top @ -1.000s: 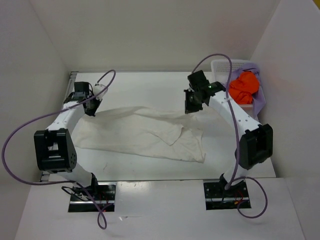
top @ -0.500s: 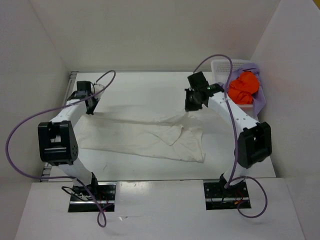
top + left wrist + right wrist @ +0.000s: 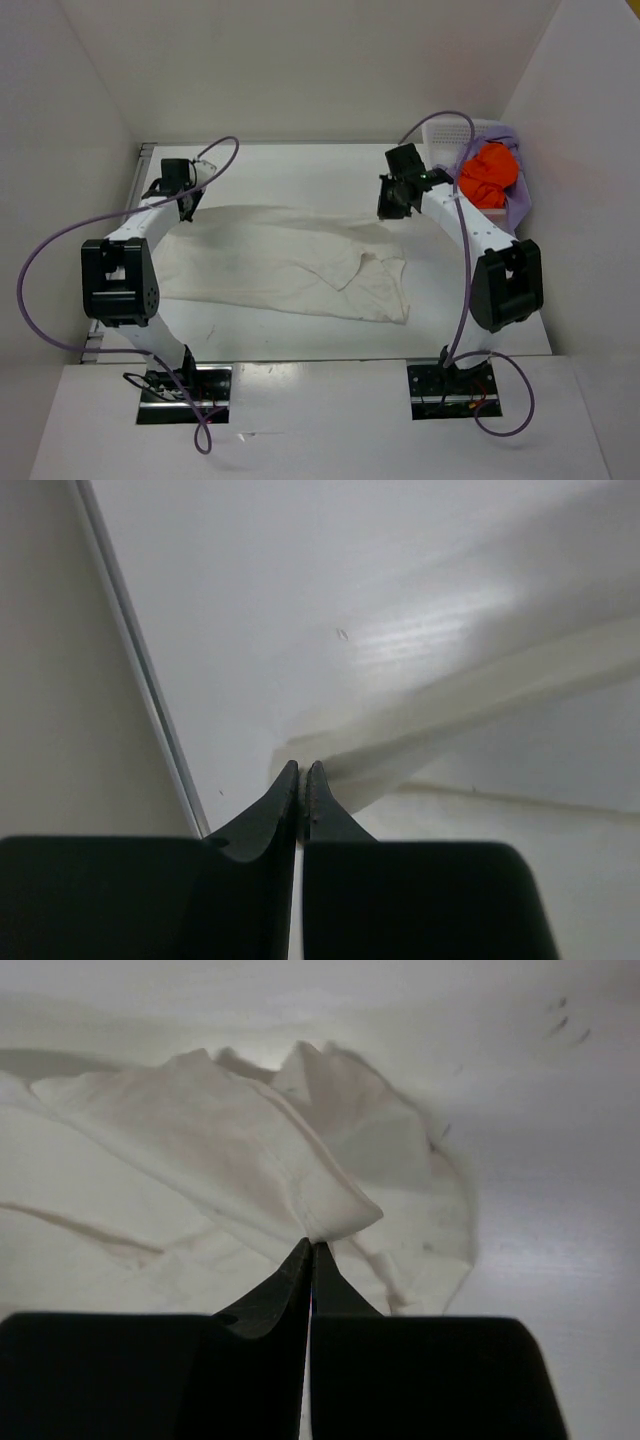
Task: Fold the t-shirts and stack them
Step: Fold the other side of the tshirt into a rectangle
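While both arms hold its far edge: cream shirt lies spread across the middle of the tabletop.
Change: over the last second both grippers have moved toward the far wall. The far edge, wavy and slack before, now runs almost straight between them.
Meaning for task: judged to be the flattening step, nearly done. No fold is made yet, and the right half is not yet smooth.
Left gripper: fingers pressed together on a thin corner of the cream cloth, near the left rim of the tabletop.
Right gripper: fingers likewise closed, pinching a doubled flap of the same shirt.
Orange shirt: bunched in the basket at the far right, untouched.
Purple shirt: draped over the basket's right side, partly under the orange shirt.
Cloth: thin, soft and matte. It lies flat on the left, and is creased and overlapped at the near right, where a ridge stands up.
Tabletop surface: white, smooth and faintly glossy, with a few small dark marks.
Basket: white perforated plastic, rigid.
Risk: judged that further pulling may slip the thin left corner out of the grip.
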